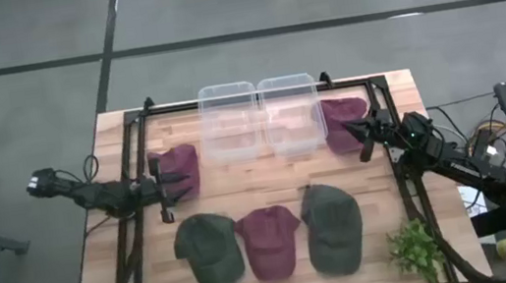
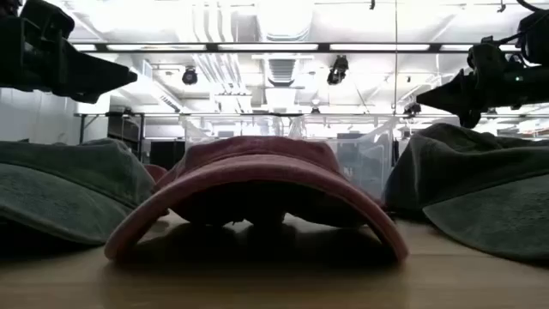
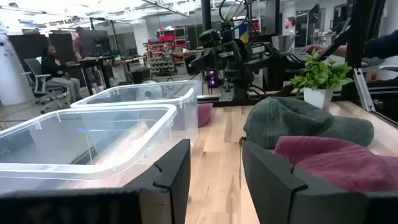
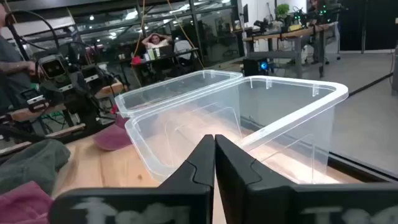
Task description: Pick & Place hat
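**No cap binned yet; both hands hovered empty**

Both clear bins (image 1: 259, 116) stood empty, so all the placing remained. Five caps lay on the tabletop (image 1: 238, 178): a maroon cap (image 1: 177, 167) at nine o'clock of the bins, another maroon cap (image 1: 341, 121) at three o'clock, and three in a row at six o'clock.

The left hand (image 1: 162, 189), fingers apart and holding nothing, sat just beside the nine-o'clock cap. The right hand (image 1: 363, 136), fingers together and empty, hung beside the three-o'clock cap.
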